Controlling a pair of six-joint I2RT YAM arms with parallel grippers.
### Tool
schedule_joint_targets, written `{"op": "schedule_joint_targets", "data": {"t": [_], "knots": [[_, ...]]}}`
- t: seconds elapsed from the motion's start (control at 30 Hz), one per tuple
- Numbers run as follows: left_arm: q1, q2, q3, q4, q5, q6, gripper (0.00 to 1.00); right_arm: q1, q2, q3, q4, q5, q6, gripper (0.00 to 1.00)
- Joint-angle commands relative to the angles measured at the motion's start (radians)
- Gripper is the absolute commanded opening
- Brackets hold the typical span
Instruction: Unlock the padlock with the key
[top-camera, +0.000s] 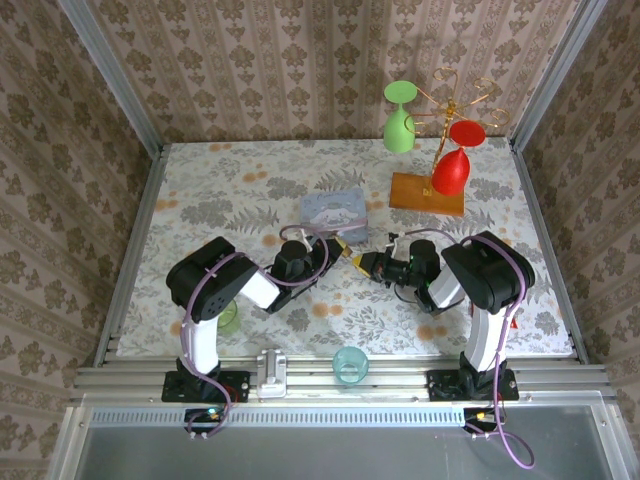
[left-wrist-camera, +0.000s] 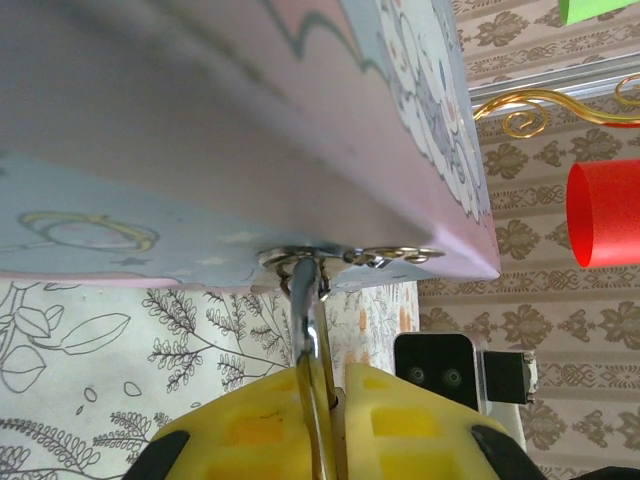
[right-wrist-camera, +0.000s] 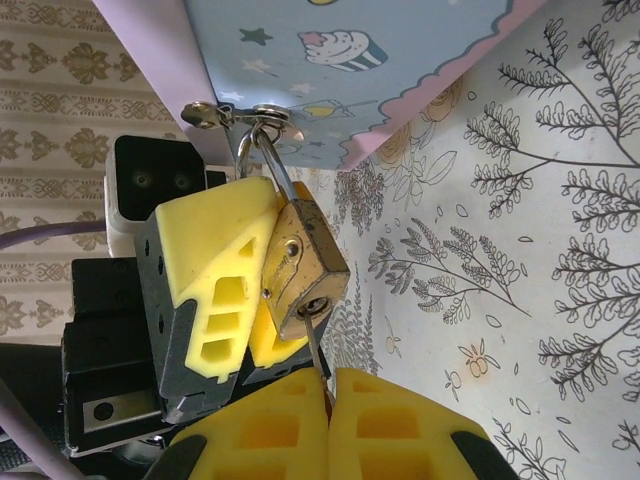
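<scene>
**Key at the keyhole, turn not yet made**

The table (top-camera: 200, 190), under its floral cloth, carries a pale blue tin box (top-camera: 333, 212) near the middle. The left arm (top-camera: 215, 280) and right arm (top-camera: 485, 270) meet at the near side of the box. (The cup rack (top-camera: 440, 150) at the back, with its red and green cups, plays no part here.)

The left jaws are clamped on the padlock (right-wrist-camera: 305, 265), gripping its thin shackle from the side just beside the box's hasp (right-wrist-camera: 245, 112). In the left wrist view the shackle (left-wrist-camera: 312, 320) runs from between the yellow pads into the hasp ring.

The right jaws are pressed together on the key (right-wrist-camera: 315, 335). Just a thin blade of it shows, running from their tips up to the edge of the keyhole at the padlock's free end.

Judging from this, most of the work is done: the key is in hand, the lock is steadied and the blade is at the keyhole. The shackle looks seated in the body and threaded through the hasp, so the lock appears not yet open. What is left is to push the key in, turn it and let the shackle spring free.
</scene>
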Motion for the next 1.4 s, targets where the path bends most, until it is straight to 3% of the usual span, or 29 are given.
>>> {"op": "schedule_joint_targets", "data": {"t": [0.0,0.6,1.37], "knots": [[-0.013,-0.026,0.002,0.100,0.037,-0.033,0.00,-0.008,0.036,0.036,0.032,-0.012,0.015,0.00],[-0.037,-0.041,0.053,0.113,0.094,-0.086,0.00,-0.073,0.120,0.178,0.033,-0.214,0.085,0.00],[-0.038,0.007,0.064,0.118,0.087,-0.060,0.00,-0.122,0.058,0.129,0.032,-0.269,0.082,0.00]]}}
